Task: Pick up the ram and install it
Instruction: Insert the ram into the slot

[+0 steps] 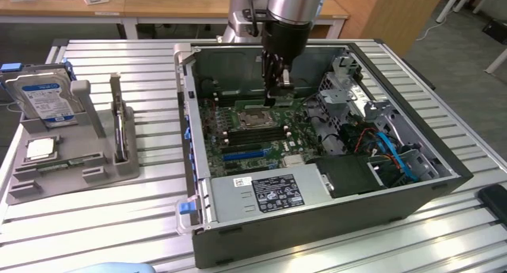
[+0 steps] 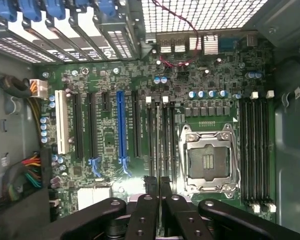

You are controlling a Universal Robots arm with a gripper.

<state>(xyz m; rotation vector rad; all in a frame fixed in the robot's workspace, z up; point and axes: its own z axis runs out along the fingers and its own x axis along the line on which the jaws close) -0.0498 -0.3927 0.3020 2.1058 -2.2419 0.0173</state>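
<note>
Exterior view, table (image 1: 95, 219): silver slatted aluminium-profile top.
Exterior view, room: wooden desks (image 1: 158, 9) behind the table, grey floor at the exterior view's right.
Exterior view, other ram (image 1: 70, 162): thin green strip with small dark chips. It lies flat in the holder just in front of the processor chip, well apart from the gripper.
Exterior view, holder (image 1: 20, 190): grey tray at the exterior view's left. It carries the blue-labelled hard drive (image 1: 49, 101) standing up, the silver processor chip (image 1: 41, 148), the other ram, and a thin card (image 1: 120, 133) on edge.
Exterior view, PC case (image 1: 317, 225): dark, side open. Inside are the green motherboard (image 1: 237, 148), the CPU socket (image 1: 255, 120) and the labelled power supply (image 1: 265, 196).
Exterior view, gripper (image 1: 273, 100): down inside the case, above the motherboard by the socket.
Wrist view, motherboard (image 2: 110, 140): green, with a blue slot (image 2: 121, 125) and the CPU socket (image 2: 208, 160) showing bare contacts.
Wrist view, memory slots (image 2: 255, 150): dark, beside the socket. More slots (image 2: 157, 135) sit between the socket and the blue slot.
Wrist view, gripper (image 2: 158, 184): black fingertips (image 2: 151, 184) pressed nearly together with only a hairline gap. The thin green ram is held edge-on, and the gripper hangs over the slots beside the socket.
</note>
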